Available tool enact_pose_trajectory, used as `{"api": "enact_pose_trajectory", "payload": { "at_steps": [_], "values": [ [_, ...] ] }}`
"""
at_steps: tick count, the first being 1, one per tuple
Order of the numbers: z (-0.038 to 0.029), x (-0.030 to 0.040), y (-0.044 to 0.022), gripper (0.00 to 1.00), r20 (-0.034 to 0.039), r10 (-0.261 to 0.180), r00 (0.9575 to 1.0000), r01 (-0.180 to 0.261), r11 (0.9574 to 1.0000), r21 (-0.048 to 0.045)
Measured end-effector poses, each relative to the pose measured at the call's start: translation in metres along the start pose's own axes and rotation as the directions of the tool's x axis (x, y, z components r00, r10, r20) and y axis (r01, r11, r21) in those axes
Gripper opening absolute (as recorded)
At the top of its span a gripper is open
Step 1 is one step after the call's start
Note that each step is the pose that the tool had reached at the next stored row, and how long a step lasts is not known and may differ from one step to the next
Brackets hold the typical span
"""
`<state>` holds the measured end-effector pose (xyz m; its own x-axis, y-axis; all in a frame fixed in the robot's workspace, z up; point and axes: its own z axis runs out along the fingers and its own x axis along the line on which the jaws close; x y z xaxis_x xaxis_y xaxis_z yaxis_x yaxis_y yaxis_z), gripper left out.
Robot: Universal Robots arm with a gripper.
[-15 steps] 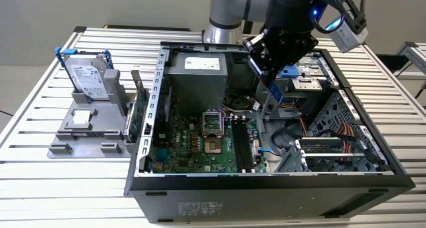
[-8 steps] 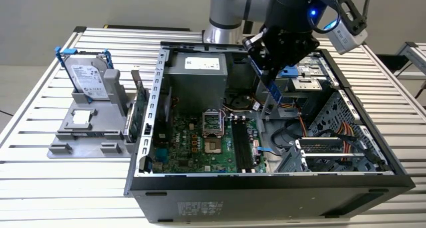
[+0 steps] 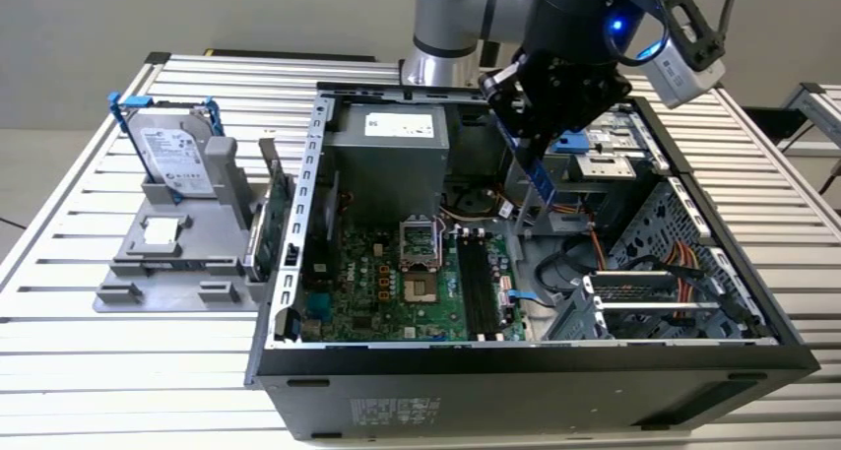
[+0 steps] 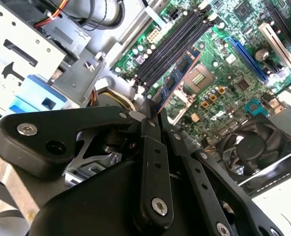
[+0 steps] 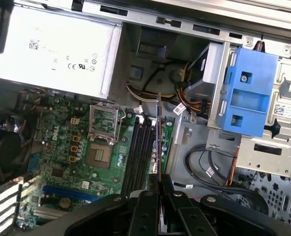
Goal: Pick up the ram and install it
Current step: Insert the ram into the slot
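Observation:
The ram (image 3: pixel 538 182) is a thin blue-dark stick held roughly level in my gripper (image 3: pixel 529 140), which is shut on its middle above the open computer case (image 3: pixel 526 356). In the second wrist view the ram (image 4: pixel 177 80) juts out from between the black fingers of the gripper (image 4: pixel 151 112), over the green motherboard. The first wrist view has the ram (image 5: pixel 158 132) edge-on, held by the gripper (image 5: pixel 157 181), just beside the black memory slots (image 5: pixel 140 150) and above them. Those slots (image 3: pixel 480 285) (image 4: pixel 171 43) lie unfilled below the stick.
A silver hard drive with blue brackets (image 3: pixel 175 155) stands on a grey holder (image 3: pixel 158 273) at the exterior view's left, beside a green card (image 3: pixel 270 228). Inside the case are the power supply (image 5: pixel 51 46), a blue drive bracket (image 5: pixel 248 93), cables (image 5: pixel 209 167) and a fan (image 4: pixel 251 147).

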<state>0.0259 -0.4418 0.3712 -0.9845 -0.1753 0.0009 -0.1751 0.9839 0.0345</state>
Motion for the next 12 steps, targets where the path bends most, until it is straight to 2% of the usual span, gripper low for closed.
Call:
{"api": "enact_pose_trajectory", "payload": {
  "at_steps": [12],
  "values": [
    [0.0011,0.0,0.0,0.0,0.0003,0.008,1.0,-0.008,1.0,0.0]
  ]
}}
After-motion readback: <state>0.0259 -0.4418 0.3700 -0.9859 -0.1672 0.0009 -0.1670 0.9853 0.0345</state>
